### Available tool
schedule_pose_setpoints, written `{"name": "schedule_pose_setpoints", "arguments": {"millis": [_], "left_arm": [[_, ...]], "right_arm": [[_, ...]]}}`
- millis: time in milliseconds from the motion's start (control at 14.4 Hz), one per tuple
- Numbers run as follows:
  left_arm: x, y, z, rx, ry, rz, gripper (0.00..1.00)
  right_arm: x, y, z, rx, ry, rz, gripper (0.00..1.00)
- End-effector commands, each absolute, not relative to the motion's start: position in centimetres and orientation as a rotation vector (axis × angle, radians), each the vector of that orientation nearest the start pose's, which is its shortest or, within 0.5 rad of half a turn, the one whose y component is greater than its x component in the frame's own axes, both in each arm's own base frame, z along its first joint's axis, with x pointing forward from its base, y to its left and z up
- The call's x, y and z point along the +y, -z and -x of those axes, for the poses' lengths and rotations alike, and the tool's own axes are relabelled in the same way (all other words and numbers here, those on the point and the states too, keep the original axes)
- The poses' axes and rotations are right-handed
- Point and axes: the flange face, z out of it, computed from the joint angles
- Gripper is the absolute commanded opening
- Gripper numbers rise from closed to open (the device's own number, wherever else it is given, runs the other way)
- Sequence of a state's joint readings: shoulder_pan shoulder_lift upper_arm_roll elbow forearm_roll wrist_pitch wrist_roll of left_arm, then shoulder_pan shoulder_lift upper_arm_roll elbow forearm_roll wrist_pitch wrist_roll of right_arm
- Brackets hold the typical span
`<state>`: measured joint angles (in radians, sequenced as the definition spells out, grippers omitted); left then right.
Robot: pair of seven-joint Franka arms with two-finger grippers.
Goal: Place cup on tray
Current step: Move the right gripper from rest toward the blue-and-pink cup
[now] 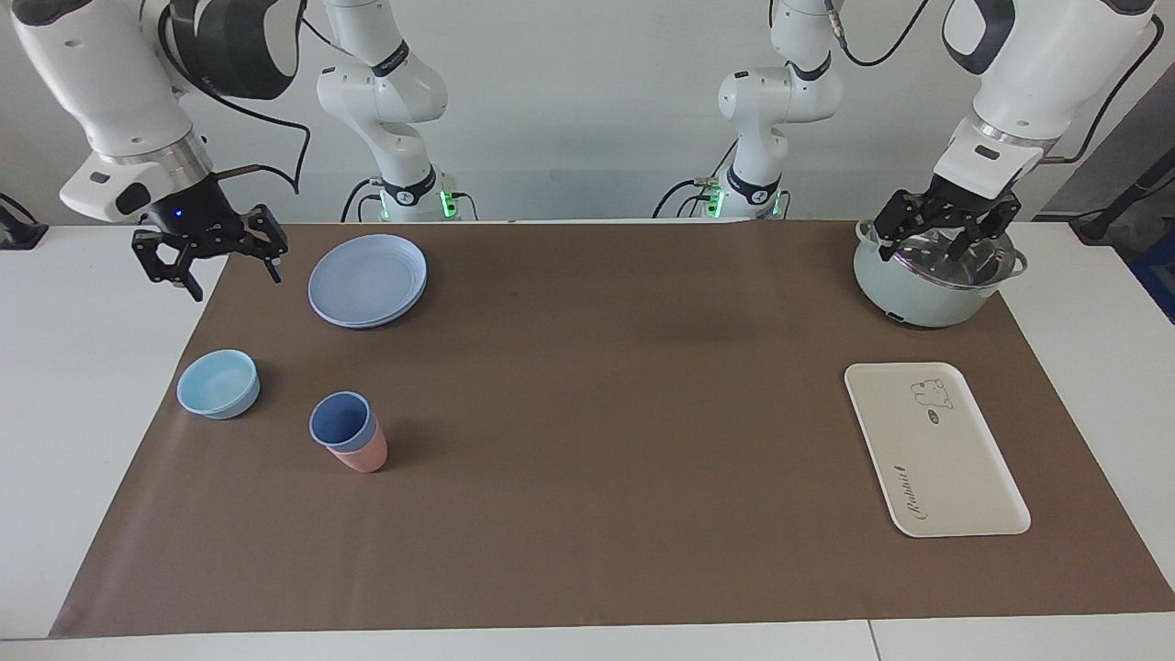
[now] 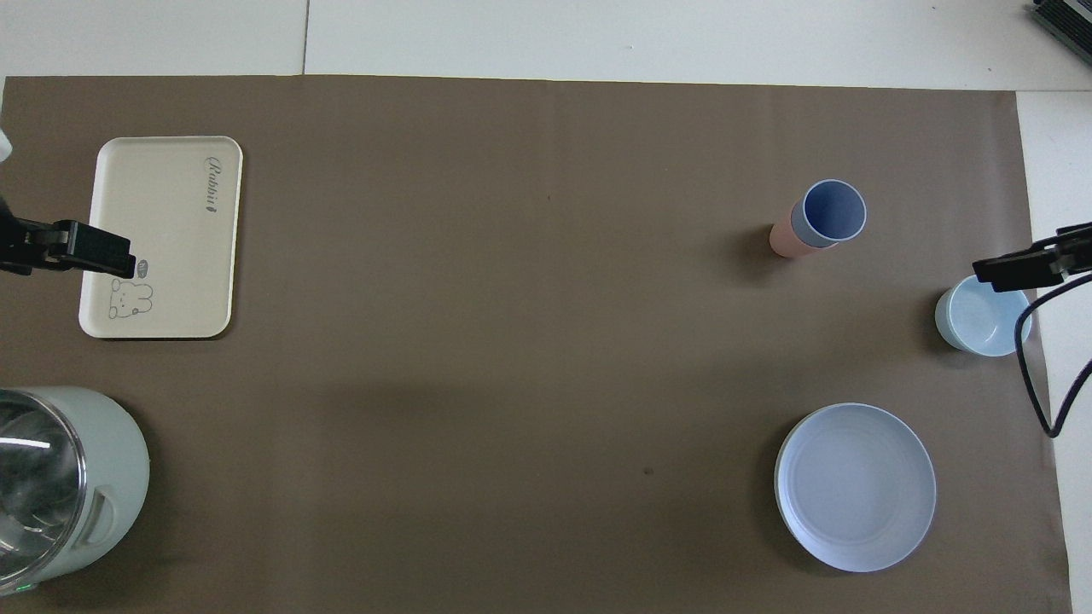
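Observation:
The periwinkle-blue cup [image 1: 341,420] [image 2: 829,211] sits nested inside a salmon-pink tumbler [image 1: 365,453] on the brown mat, toward the right arm's end of the table. The cream-white tray [image 1: 936,450] [image 2: 162,234] lies flat and bare toward the left arm's end. My right gripper [image 1: 236,283] hangs open and holds nothing, over the mat's edge beside the light-blue bowl [image 1: 367,279], well apart from the cup. My left gripper [image 1: 936,246] is open over the cream-white tray. Nothing is in it.
A shallow light-blue bowl [image 1: 218,383] [image 2: 981,320] stands beside the cup, closer to the right arm's end. The blue plate [image 2: 855,486] is nearer to the robots than the cup. The lidded pot [image 2: 60,486] is nearer to the robots than the tray.

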<state>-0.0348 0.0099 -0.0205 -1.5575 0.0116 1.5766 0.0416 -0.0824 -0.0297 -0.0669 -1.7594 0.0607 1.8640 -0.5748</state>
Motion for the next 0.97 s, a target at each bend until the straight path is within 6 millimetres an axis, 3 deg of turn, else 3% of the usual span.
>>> {"name": "schedule_pose_setpoints", "arguments": {"millis": [0,139,348,905], "left_arm": [[-2.7,-62.7,-55.0,0.135,0.017,3.132,1.00],[-2.7,-62.7,-55.0,0.135,0.019,3.132,1.00],[-2.7,-62.7,-55.0,0.135,0.019,3.132,1.00],[-2.7,-62.7,-55.0,0.135,0.017,3.132,1.00]], "right_arm": [[-11.2,-54.6,-55.2,-0.796,0.347,2.951,1.00],[-12.9,-52.3,-55.8,-0.869,0.428,2.854,1.00],[-15.3,-47.2,-57.8,-0.988,0.587,2.661,1.00],[-16.4,-35.2,-60.2,-1.014,0.888,2.295,1.00]]}}
